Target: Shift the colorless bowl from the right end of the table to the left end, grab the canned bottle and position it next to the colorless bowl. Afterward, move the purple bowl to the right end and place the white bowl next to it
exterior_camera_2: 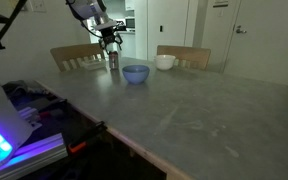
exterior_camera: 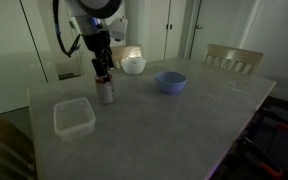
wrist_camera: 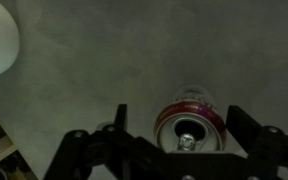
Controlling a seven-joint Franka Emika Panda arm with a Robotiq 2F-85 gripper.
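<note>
— Where is the can (exterior_camera: 106, 93)?
— Upright on the table (exterior_camera: 184, 135), just beside the clear bowl (exterior_camera: 74, 118) and directly under the gripper (exterior_camera: 103, 72).
— Does the gripper have hold of it?
— No. In the wrist view the jaws stand wide on either side of the can, gripping nothing.
— What could go wrong?
— One finger looks close to the can's rim. A lift that drifts sideways could clip the can and tip it, perhaps against the clear bowl.
</note>
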